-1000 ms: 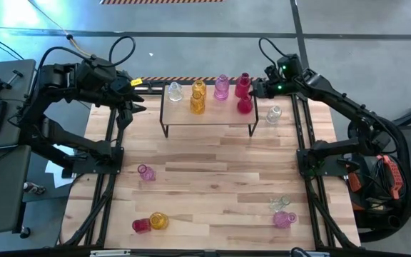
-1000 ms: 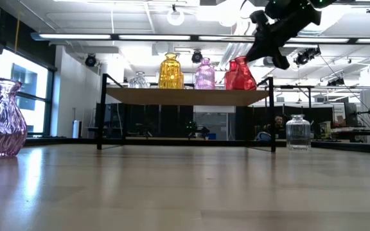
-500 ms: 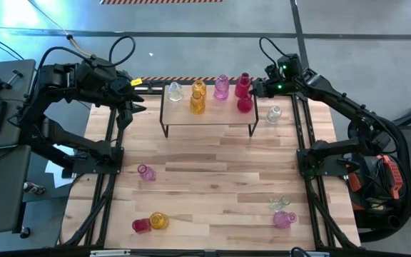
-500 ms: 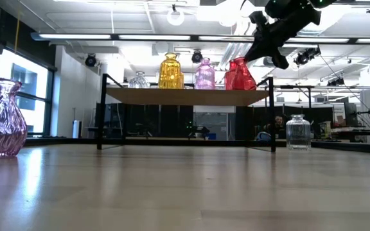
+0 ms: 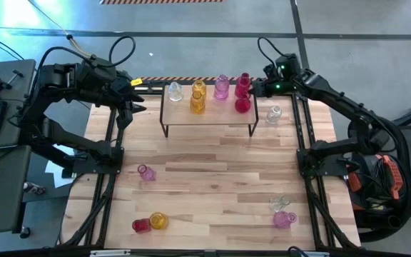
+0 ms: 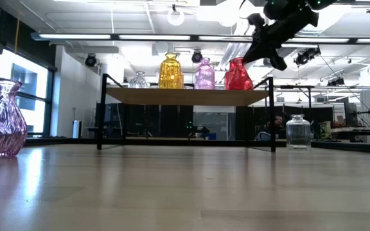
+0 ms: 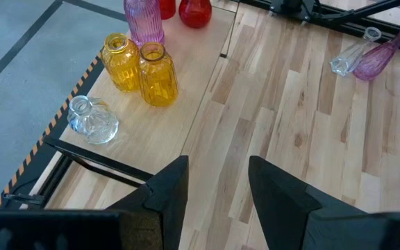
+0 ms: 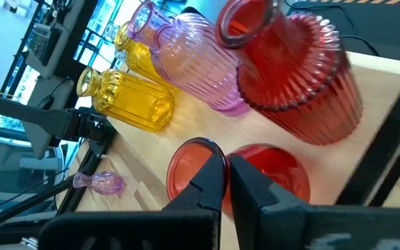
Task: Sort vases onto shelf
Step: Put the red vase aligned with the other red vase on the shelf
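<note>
Ribbed translucent glass vases (image 5: 222,87) on wooden shelf (image 5: 207,117)

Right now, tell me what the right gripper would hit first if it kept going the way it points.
Probably the round red vase directly ahead of the shut right gripper on the shelf; the gap is unclear.

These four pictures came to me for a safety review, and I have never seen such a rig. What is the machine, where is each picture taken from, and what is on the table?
It is a robot with two dark arms at a wooden table. One picture looks straight down, one looks level across the tabletop, and two come from cameras on the wrists. A low shelf carries clear, yellow, pink and red vases. One clear vase stands beside it; more lie nearer the front, such as a pink vase. The right gripper is shut, empty, by the red vases. The left gripper waits beside the shelf, partly open and empty.
</note>
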Controlling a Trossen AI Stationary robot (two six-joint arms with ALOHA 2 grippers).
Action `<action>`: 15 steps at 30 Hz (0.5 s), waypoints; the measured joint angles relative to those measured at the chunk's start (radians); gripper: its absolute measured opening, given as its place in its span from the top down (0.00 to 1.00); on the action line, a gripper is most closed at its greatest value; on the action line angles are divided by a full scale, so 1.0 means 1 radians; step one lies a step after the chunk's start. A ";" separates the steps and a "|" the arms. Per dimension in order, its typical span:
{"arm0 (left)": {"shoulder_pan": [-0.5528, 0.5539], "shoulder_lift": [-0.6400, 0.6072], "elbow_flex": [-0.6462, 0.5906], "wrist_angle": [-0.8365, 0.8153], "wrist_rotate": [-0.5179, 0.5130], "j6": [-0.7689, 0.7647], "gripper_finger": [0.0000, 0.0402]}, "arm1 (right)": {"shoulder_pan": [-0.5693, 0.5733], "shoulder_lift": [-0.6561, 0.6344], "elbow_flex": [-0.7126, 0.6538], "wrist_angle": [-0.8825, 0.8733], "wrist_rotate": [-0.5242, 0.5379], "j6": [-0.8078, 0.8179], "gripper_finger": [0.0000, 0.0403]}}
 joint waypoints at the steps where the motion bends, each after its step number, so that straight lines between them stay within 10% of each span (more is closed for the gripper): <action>1: 0.000 0.000 0.000 0.000 0.000 0.000 0.65 | 0.001 0.001 0.000 0.001 0.001 0.000 0.99; 15: 0.000 0.000 0.000 0.000 0.000 0.000 0.65 | 0.001 -0.006 0.000 0.021 0.026 0.014 0.84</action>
